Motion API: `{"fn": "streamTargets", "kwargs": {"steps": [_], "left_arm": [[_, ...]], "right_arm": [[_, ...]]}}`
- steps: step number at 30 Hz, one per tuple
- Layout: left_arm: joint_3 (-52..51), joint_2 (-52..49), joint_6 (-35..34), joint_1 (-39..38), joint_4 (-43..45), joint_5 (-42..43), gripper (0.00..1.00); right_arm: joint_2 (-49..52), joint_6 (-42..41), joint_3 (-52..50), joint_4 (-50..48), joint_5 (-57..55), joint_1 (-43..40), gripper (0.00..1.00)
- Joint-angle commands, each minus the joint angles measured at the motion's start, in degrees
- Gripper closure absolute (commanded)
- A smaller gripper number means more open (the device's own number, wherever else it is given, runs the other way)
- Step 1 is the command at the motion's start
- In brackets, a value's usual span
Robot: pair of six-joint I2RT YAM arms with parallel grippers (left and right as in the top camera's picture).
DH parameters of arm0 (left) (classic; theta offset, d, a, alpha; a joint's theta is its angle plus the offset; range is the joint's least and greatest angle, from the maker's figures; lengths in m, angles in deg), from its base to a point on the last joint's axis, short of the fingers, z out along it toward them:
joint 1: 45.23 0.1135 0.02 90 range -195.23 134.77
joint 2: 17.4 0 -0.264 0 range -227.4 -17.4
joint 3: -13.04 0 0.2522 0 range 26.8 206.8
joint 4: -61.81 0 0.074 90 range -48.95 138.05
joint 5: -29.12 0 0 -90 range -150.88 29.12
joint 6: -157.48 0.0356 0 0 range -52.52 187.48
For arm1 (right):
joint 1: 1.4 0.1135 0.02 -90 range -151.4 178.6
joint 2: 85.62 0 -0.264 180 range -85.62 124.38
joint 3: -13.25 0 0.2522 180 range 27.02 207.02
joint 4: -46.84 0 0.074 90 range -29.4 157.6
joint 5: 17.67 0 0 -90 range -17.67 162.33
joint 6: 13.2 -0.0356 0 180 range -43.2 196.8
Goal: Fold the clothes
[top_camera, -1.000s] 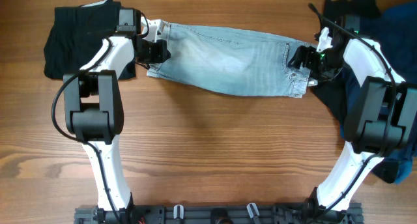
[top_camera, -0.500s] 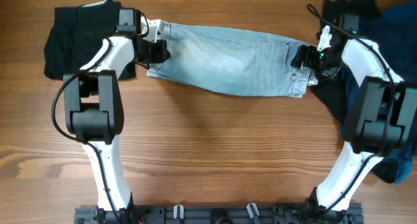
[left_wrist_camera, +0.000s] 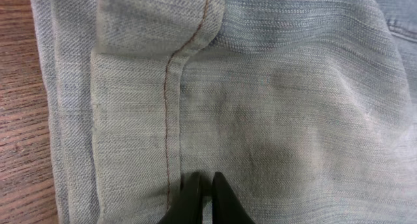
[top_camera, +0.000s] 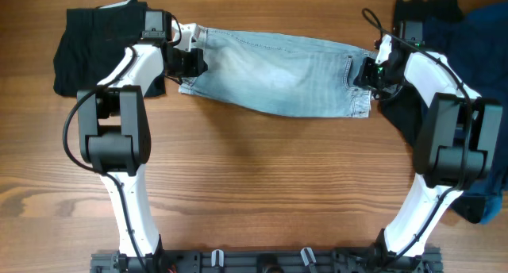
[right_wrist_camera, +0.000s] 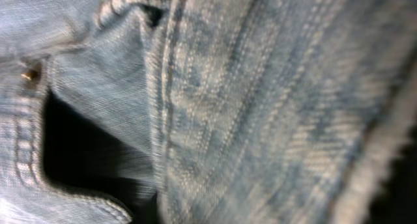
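Observation:
The clothes [top_camera: 278, 74], faded light-blue denim shorts, lie spread flat across the back of the table between my two arms. My left gripper [top_camera: 189, 63] sits on their left edge. In the left wrist view its dark fingertips [left_wrist_camera: 190, 193] are pinched together on the denim [left_wrist_camera: 293, 87] beside a brown stitched seam. My right gripper [top_camera: 367, 71] is at the shorts' right edge, by the waistband. The right wrist view is blurred and filled with denim folds [right_wrist_camera: 260, 87] and a dark gap; its fingers do not show there.
A black garment [top_camera: 87, 43] lies at the back left, partly under my left arm. A heap of dark blue and black clothes [top_camera: 476, 35] runs down the right side under my right arm. The wooden table [top_camera: 262, 186] stretches toward the front.
My right gripper has shifted left onto the shorts' right edge, nudging the waistband inward. The left arm and the left end of the shorts have not moved.

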Motion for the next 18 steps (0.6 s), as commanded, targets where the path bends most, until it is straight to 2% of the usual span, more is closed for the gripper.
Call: {"fn": "streamTargets", "kwargs": {"steps": [1, 10, 18], "left_arm": [[-0.4, -3.2, 0.5, -0.4, -1.1, -2.1, 0.92], [-0.4, -3.2, -0.4, -0.5, -5.9, -2.0, 0.94], [-0.4, -3.2, -0.4, -2.6, -6.3, -2.0, 0.96]], "right_arm": [[1.8, -1.5, -1.1, 3.0, 1.8, -1.2, 0.9], [-3.7, 4.1, 1.6, 9.3, 4.9, -6.6, 0.95], [-10.6, 4.3, 1.6, 9.9, 12.3, -3.0, 0.94]]}}
